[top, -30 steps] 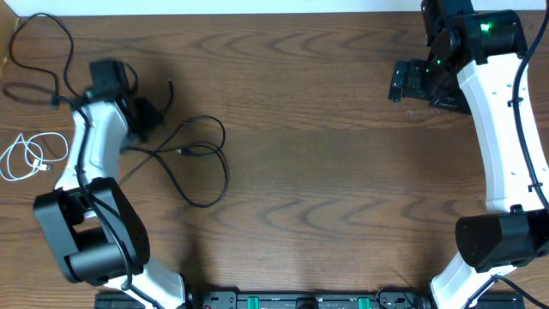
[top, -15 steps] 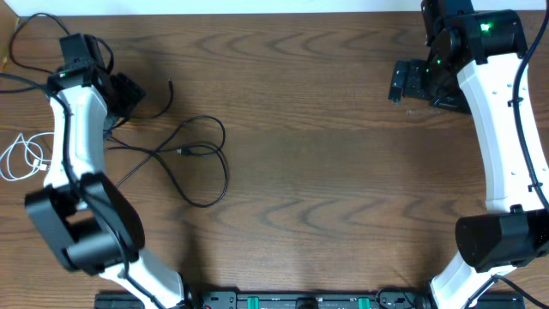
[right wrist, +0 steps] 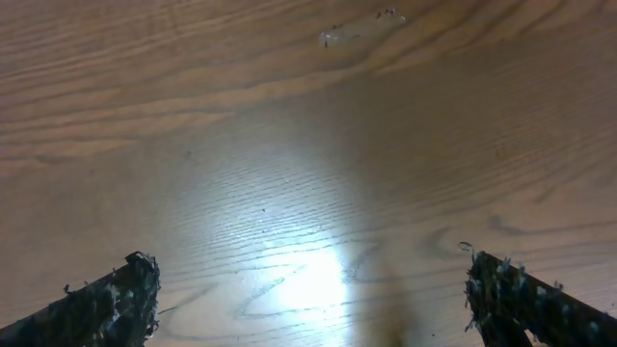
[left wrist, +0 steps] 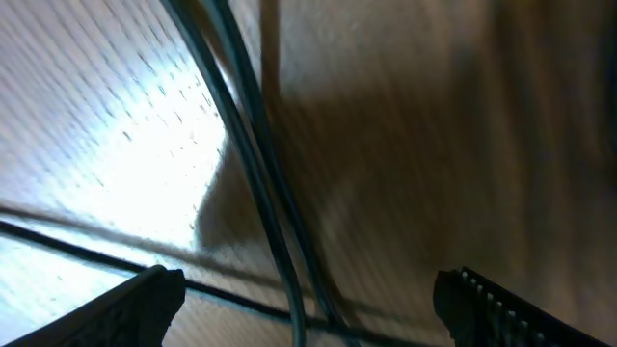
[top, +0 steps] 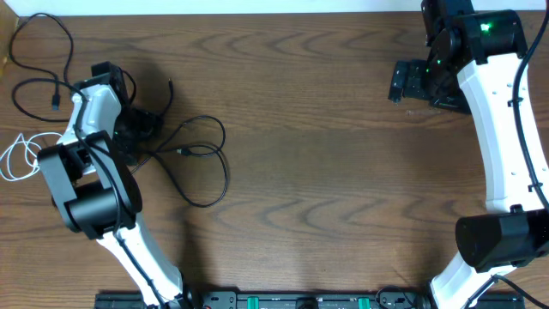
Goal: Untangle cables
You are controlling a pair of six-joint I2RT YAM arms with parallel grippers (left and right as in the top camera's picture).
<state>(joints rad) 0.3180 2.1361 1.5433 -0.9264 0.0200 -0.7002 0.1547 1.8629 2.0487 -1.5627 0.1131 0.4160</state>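
Thin black cables [top: 226,172] lie in loose crossing loops left of the table's middle. Another black cable [top: 67,36] curls at the far left corner, and a short white cable [top: 17,159] is coiled at the left edge. My left gripper [top: 141,126] hangs low over the left end of the crossing loops. In the left wrist view the gripper [left wrist: 308,310] is open, and two black strands [left wrist: 258,193] run between its fingers untouched, with a third strand crossing under them. My right gripper [top: 412,81] stands open at the far right, over bare wood [right wrist: 318,299].
The table's back edge [top: 257,12] meets a white wall. The right arm's white links [top: 502,146] run down the right side. A black rail with green connectors [top: 292,301] lines the front edge.
My left arm swung toward the far left corner, then came back down over the crossing black cables, and its jaws opened wider. The right arm stayed still.
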